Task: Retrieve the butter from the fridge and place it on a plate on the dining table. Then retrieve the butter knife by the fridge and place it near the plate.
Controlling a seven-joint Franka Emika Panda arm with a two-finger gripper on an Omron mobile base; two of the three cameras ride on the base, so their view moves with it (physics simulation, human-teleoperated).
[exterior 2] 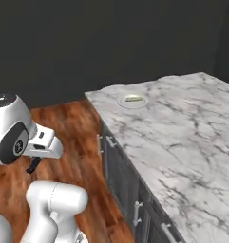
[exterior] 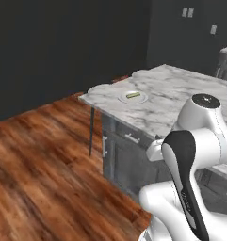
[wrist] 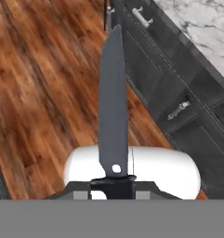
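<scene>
The butter knife (wrist: 112, 107) points away from my hand over the wooden floor, its long grey blade up the middle of the hand view. My gripper (wrist: 112, 191) is shut on its black handle. The hand (exterior 2: 40, 144) hangs to the left of the dining table (exterior 2: 182, 133) and above the level of its top. Near the table's far corner sits the round plate (exterior: 133, 97) (exterior 2: 133, 101), and the yellowish-green butter (exterior: 132, 95) (exterior 2: 133, 98) lies on it. The fridge is out of view.
Dark drawers with grey handles (wrist: 178, 110) line the table's base beside my hand. A thin dark leg (exterior: 92, 132) stands under the table's far corner. Wooden floor (exterior: 39, 174) stretches to the left, with a dark wall (exterior: 63, 42) behind.
</scene>
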